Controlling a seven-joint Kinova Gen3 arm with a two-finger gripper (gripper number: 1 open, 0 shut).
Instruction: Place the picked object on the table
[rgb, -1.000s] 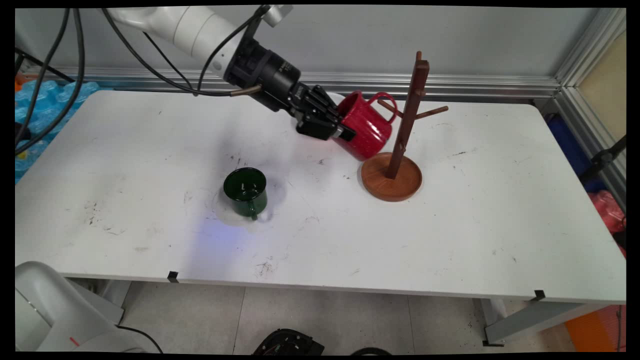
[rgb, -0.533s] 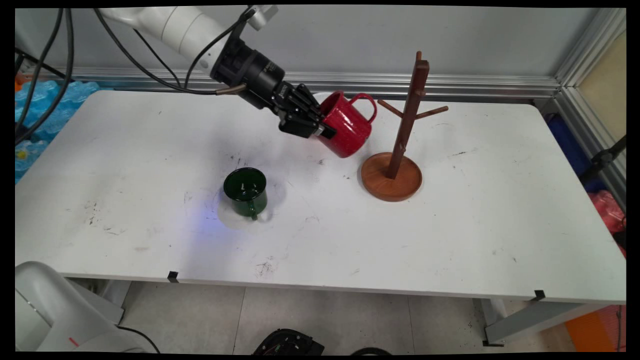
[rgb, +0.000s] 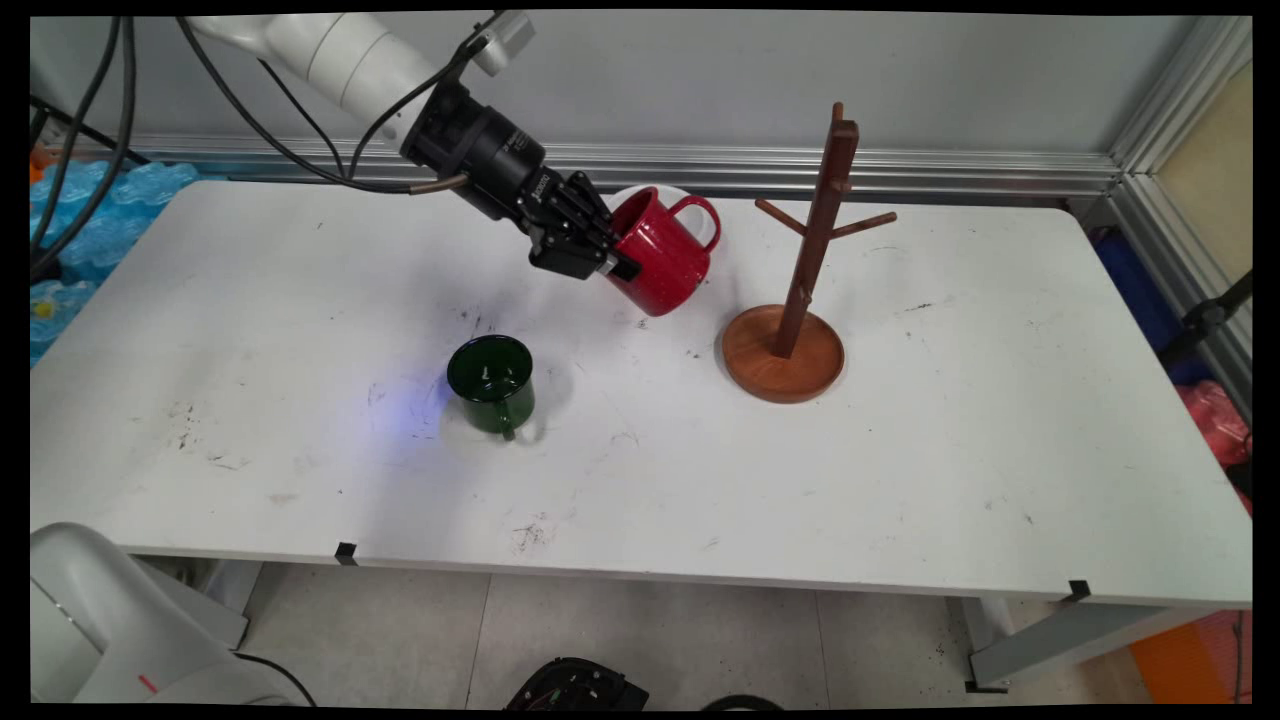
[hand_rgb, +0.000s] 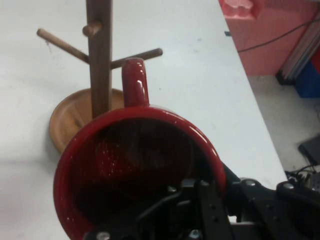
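A red mug (rgb: 662, 255) hangs tilted above the table, its handle pointing right toward the wooden mug tree (rgb: 806, 262). My gripper (rgb: 612, 262) is shut on the mug's rim, one finger inside it. In the hand view the red mug (hand_rgb: 135, 165) fills the lower half with its opening toward the camera, and the mug tree (hand_rgb: 99, 65) with its pegs and round base stands just behind the handle. The mug is left of the tree and clear of its pegs. A dark green mug (rgb: 491, 382) stands upright on the table, nearer the front and to the left.
The white table (rgb: 950, 450) stretches wide to the right and front. A white round object (rgb: 640, 192) peeks out behind the red mug near the back edge. Black cables (rgb: 150, 120) hang at the upper left. An aluminium frame (rgb: 1150, 170) borders the back and right.
The gripper has carried the red mug leftward and slightly down, away from the mug tree. The handle, close by the tree's left peg a second ago, now sits well clear of it.
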